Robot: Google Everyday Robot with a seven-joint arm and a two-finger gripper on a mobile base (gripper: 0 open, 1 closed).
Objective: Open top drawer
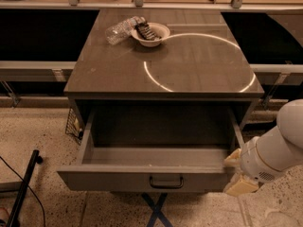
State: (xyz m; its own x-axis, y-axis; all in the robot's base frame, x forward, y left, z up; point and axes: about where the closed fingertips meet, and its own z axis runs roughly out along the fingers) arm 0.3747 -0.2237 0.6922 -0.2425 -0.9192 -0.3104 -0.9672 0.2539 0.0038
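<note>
Top drawer (142, 178) juts toward camera, front running left-right; gripper (236, 172) fingers (232, 158) clasp its right end.

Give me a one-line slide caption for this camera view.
Top drawer stands wide open, the robot's gripper at its right front corner.

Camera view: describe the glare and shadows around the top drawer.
Camera view: a bright ring of glare arcs across the cabinet top; the top drawer, pulled out, is dark toward its back; the pincer at its front right corner shows pale, without glare.
</note>
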